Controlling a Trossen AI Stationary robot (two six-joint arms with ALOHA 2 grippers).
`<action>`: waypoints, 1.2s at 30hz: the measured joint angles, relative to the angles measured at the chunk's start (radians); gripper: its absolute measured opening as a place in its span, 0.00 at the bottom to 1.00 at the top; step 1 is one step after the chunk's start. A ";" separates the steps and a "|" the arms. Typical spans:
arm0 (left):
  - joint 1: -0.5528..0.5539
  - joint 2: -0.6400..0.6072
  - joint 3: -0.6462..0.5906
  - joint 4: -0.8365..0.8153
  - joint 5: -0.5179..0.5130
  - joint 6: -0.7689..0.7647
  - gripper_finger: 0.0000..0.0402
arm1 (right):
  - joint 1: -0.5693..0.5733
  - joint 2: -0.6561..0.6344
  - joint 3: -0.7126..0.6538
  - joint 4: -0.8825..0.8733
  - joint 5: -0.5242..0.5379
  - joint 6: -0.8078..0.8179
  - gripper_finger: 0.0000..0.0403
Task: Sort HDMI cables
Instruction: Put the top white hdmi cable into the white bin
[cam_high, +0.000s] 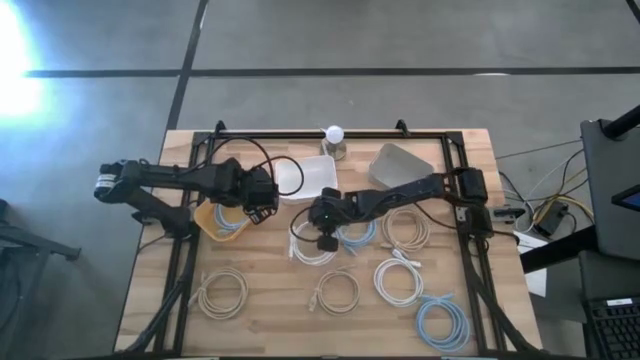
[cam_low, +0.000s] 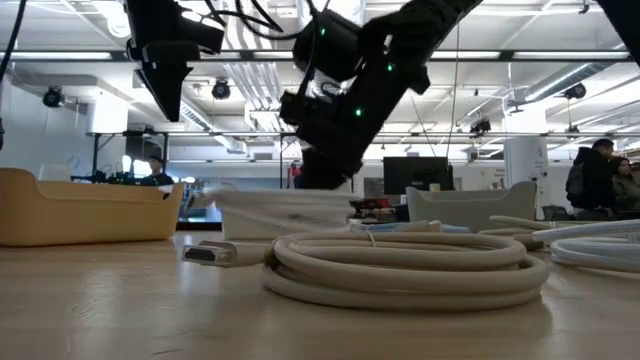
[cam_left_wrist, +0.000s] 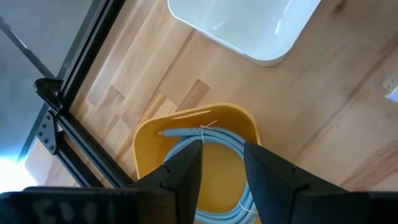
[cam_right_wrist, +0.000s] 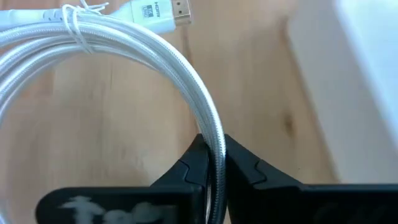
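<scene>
The right gripper (cam_right_wrist: 212, 163) has its fingers (cam_right_wrist: 194, 163) clamped on the bundled strands of the white HDMI cable (cam_right_wrist: 124, 43), at the rim of the coil; the coil is held just off the desk (cam_high: 270, 310) near the centre, just beside the white tray (cam_high: 310, 175). The grip is around several strands at one side of the coil only, so the lift should be slow and vertical; the tie near the connector (cam_right_wrist: 158, 12) appears to hold the loops together, but a swing could let the coil slip. The likely target is the white tray; release should come only when the coil hangs inside its rim. The left gripper (cam_left_wrist: 221, 168) hangs over the yellow bin (cam_left_wrist: 146, 137), fingers apart, with a light blue cable (cam_left_wrist: 214, 137) lying inside; it should keep clear of the right arm's path.
</scene>
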 joint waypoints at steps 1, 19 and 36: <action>-0.001 0.000 0.000 0.000 0.000 -0.002 0.36 | 0.001 -0.010 0.000 -0.002 0.018 -0.010 0.05; -0.058 0.000 0.000 0.035 -0.078 -0.034 0.36 | -0.056 -0.207 -0.001 0.033 0.473 -0.179 0.05; -0.081 0.000 0.000 0.046 -0.098 -0.046 0.36 | -0.188 -0.110 -0.006 0.240 0.474 -0.178 0.06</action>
